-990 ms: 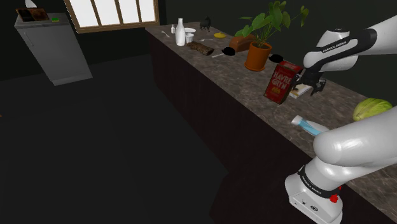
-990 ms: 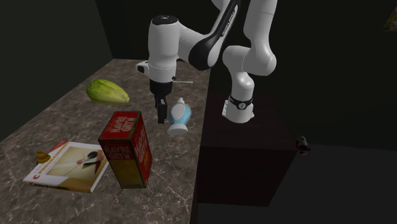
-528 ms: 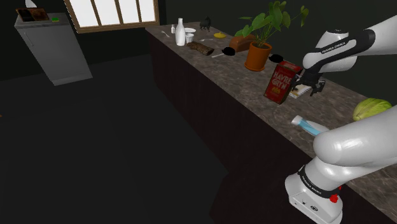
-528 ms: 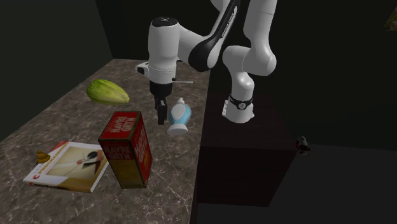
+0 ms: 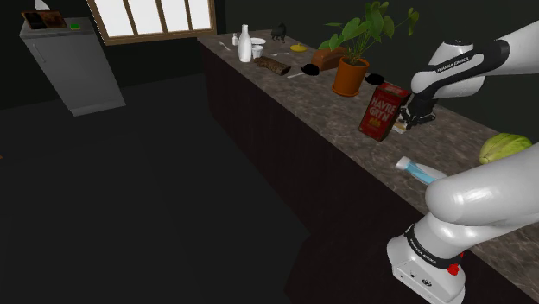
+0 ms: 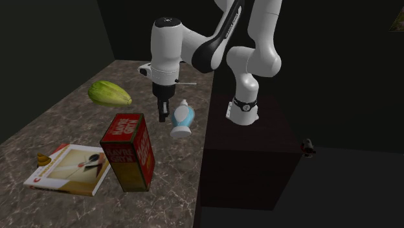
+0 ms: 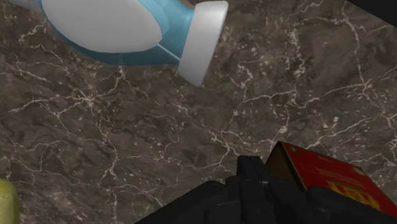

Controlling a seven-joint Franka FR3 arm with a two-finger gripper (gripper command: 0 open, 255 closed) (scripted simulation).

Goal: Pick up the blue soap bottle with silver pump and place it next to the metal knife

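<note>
1. My pincer (image 6: 163, 118) hangs point-down over the dark marbled counter (image 6: 71, 126). It is clenched. In the wrist view the two black fingers (image 7: 254, 167) meet in one tip with nothing between them.
2. The soap bottle (image 6: 182, 120) lies on its side on the counter. In the second exterior view it is just beside my pincer, at 3 o'clock, and untouched. It has a pale blue body, a white oval face and a white flared end that points to 6 o'clock.
3. In the wrist view the bottle (image 7: 121, 32) lies beyond my fingertips and is cut off at the frame edge. Its narrow end is too small in the second exterior view for me to make out a pump or its colour.
4. In the shoulder view my own white arm (image 5: 484, 203) covers most of the bottle (image 5: 413, 167). A blue-and-white end peeks out at the arm's 10 o'clock.
5. A red box (image 6: 129, 159) stands upright near my pincer, at 7 o'clock. In the wrist view my fingers partly hide its corner (image 7: 321, 175).
6. A green rounded thing (image 6: 110, 94) lies at 10 o'clock of my pincer. I cannot tell what kind it is.
7. A flat book (image 6: 68, 170) lies at 9 o'clock of the box. A small brown lump (image 6: 43, 159) by its corner is too small to name.
8. A thin pale rod (image 6: 188, 83) sticks out from behind my wrist toward 3 o'clock. I cannot tell what it is.
</note>
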